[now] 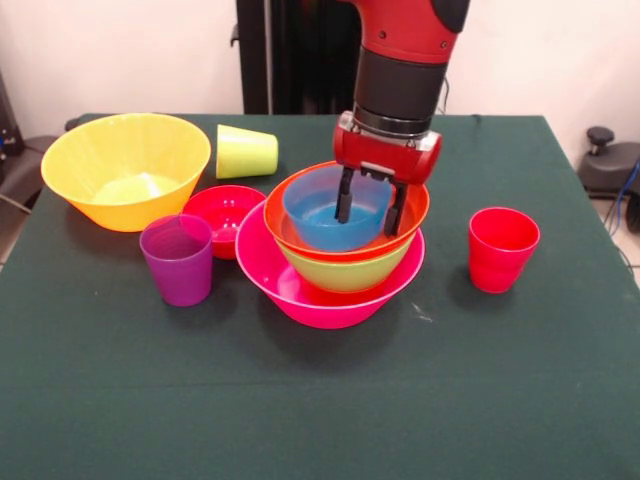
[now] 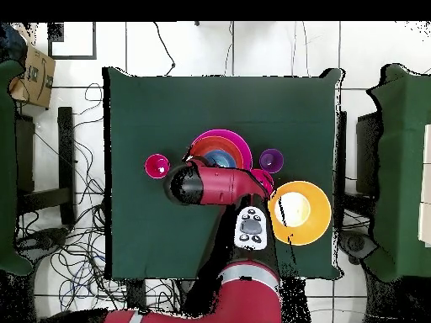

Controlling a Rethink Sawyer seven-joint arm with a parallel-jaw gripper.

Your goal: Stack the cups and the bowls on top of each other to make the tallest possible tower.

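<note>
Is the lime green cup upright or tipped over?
Tipped. The lime green cup lies on its side behind the small red bowl, its rim facing the yellow bowl.

In the overhead view, the arm [image 2: 215,185] hides the lime cup and part of the tower [image 2: 220,145].

Your red and black arm [image 1: 405,60] comes down from the top of the front view, wrist slightly tilted. Your gripper [image 1: 369,212] points downward near the table's middle, its two dark fingers [image 1: 344,196] parted with a clear gap between them, holding nothing.
</note>
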